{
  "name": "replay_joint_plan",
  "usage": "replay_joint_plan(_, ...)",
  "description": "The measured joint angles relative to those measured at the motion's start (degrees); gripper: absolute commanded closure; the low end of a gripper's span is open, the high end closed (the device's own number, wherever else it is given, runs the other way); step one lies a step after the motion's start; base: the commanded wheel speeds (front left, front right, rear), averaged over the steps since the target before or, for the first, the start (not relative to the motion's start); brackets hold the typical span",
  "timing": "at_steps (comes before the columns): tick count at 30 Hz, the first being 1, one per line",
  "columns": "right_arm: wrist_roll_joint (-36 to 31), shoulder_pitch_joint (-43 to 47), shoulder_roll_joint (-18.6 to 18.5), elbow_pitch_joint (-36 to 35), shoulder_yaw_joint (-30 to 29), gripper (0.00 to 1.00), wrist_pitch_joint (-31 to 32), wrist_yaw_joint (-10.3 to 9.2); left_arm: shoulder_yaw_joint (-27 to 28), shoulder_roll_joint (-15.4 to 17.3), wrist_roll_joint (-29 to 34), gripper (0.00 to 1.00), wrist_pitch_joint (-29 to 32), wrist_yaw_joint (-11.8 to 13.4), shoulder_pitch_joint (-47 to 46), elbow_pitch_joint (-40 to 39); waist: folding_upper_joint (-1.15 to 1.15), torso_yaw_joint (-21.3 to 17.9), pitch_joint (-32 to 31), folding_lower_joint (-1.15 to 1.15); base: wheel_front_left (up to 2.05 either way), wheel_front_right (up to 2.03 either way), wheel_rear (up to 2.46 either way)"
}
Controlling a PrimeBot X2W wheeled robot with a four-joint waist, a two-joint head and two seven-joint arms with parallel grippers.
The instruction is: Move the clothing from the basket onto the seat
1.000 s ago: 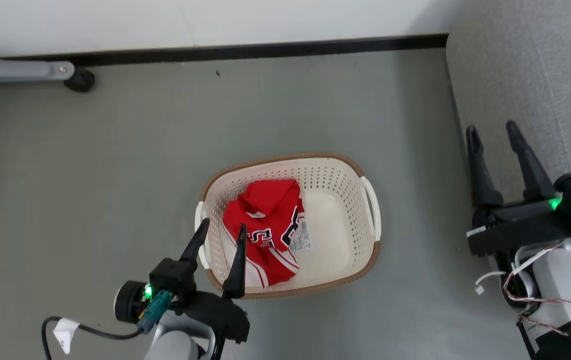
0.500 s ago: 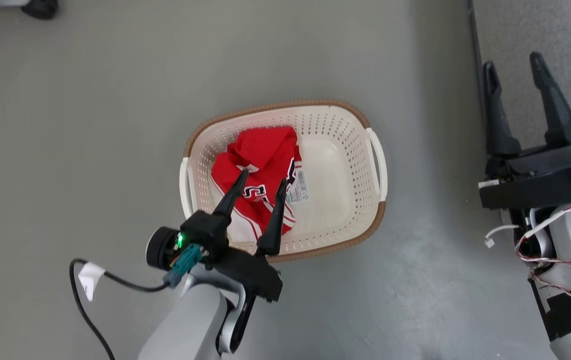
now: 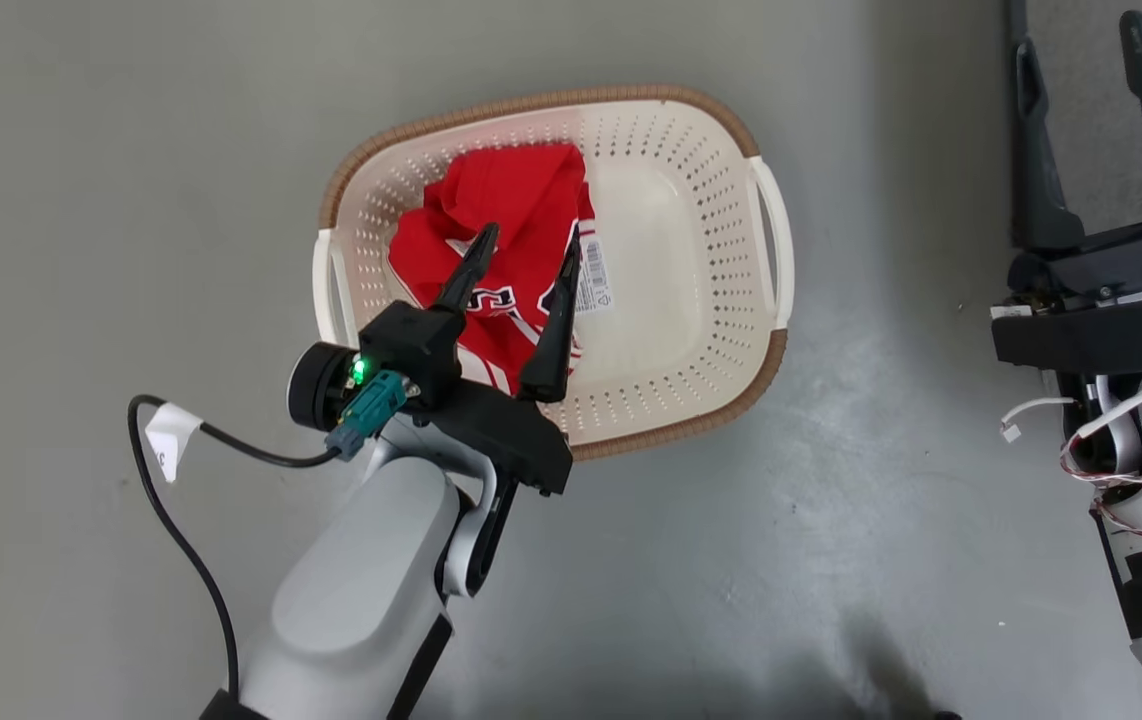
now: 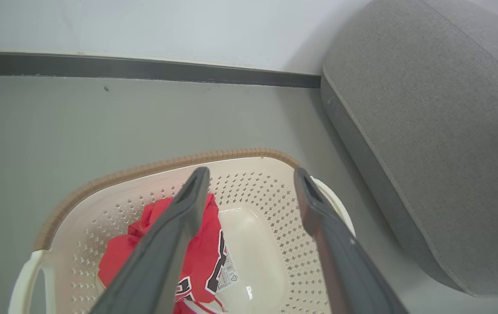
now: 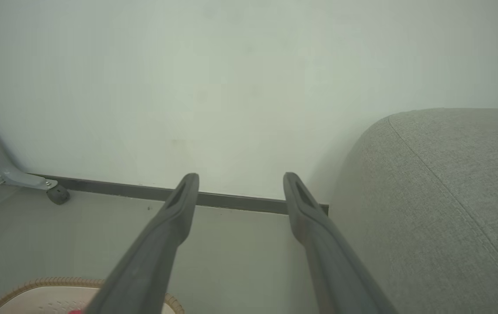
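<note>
The basket stood on the grey floor, with bare floor open on its left and near sides. A strip of floor separated its right handle from the seat. In the left wrist view, more open floor ran from the basket's far rim to the dark baseboard at the floor's far edge, under a pale wall.

The clothing lay crumpled in the left half of the basket. The right half showed only the cream perforated base. The fabric was bright red with white stripes along its near part and black-and-white block letters. Folds and a finger broke up the lettering, so no word could be read. A white sticker with a barcode sat on the base, just beside the garment's right edge. Its print was too small to read.

The left gripper reached in over the basket's near-left rim. Its fingers were spread apart above the red cloth and gripped nothing. Whether the tips touched the fabric could not be told. A black cable with a white tag trailed from its wrist.

The right gripper was well apart from the basket, at the seat's edge. Its fingers were also spread and empty.
</note>
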Motion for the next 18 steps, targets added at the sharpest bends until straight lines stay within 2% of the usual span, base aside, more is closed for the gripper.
replay_joint_plan(7, -0.4, -1.1, -0.8, -2.2, -0.1, 0.00, 0.0, -0.08, -1.9, -0.1, -2.9, 0.00, 0.0, 0.4, -4.7, 4.5, 0.00, 0.2, 4.7, 0.00, 0.00, 0.00, 0.00)
replay_joint_plan(18, -1.5, -1.3, -0.9, -4.3, 1.1, 0.00, 0.0, 0.02, -6.0, -0.2, -2.9, 0.00, 1.6, 0.3, -12.7, 14.9, 0.00, 0.2, 8.5, 0.00, 0.00, 0.00, 0.00)
